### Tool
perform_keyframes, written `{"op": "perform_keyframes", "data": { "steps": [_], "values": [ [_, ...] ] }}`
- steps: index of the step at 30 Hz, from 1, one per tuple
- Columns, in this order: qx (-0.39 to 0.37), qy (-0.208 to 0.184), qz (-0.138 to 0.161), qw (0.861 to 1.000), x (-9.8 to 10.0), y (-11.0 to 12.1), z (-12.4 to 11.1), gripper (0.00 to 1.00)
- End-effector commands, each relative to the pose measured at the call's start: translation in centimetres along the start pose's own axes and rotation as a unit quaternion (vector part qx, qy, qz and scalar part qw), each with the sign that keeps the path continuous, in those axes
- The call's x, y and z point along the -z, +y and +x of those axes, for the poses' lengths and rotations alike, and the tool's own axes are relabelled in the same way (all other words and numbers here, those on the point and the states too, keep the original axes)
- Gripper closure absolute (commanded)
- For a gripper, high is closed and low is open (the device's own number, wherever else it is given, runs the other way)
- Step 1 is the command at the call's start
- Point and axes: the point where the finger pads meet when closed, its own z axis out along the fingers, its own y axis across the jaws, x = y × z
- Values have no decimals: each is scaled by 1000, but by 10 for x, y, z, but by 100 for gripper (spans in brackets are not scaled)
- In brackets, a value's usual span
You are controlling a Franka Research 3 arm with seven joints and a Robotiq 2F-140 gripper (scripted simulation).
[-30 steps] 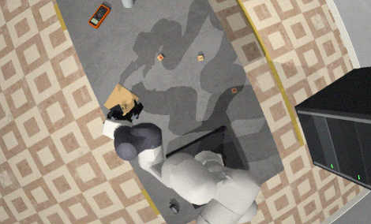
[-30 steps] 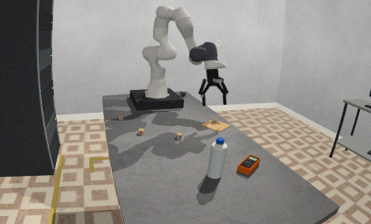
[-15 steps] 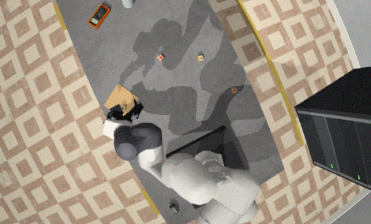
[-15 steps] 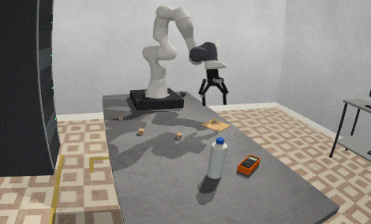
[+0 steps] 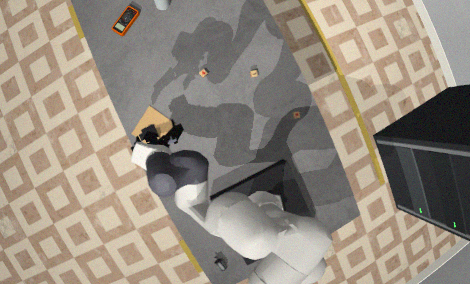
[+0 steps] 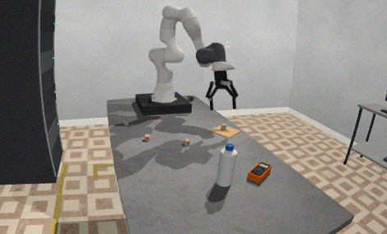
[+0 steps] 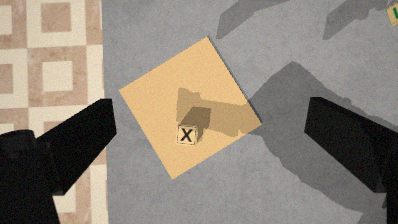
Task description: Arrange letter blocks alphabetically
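A tan mat (image 7: 190,106) lies near the table's edge; it also shows in the side view (image 6: 225,131) and the overhead view (image 5: 150,121). A small block marked X (image 7: 187,134) sits on it, letter up; it shows in the side view too (image 6: 223,126). My gripper (image 7: 210,115) hangs high above the mat, fingers wide open and empty; it shows in the side view as well (image 6: 221,95). Three other blocks lie off the mat: one with a red face (image 5: 203,73), one with an orange face (image 5: 254,73), and one farther right (image 5: 296,115). A green-marked block (image 7: 393,15) peeks in at the wrist view's top right.
A white bottle with a blue cap (image 6: 226,165) and an orange multimeter (image 6: 259,171) stand toward the far end of the table. The table edge and tiled floor (image 7: 50,75) run close beside the mat. A black cabinet (image 5: 438,160) stands off the table.
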Motion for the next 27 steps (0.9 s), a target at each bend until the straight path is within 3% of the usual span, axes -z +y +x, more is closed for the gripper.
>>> {"op": "perform_keyframes", "data": {
  "steps": [1,5,13,15,17,25,27],
  "values": [
    [20,3,20,1000,4,31,51,0],
    [19,9,24,999,-4,88,95,0],
    [15,9,22,1000,-5,88,94,0],
    [18,8,19,1000,-18,148,118,0],
    [18,6,16,1000,-25,170,123,0],
    [10,6,13,1000,-27,170,121,0],
    [20,-1,8,1000,-43,220,127,0]
  ]
}}
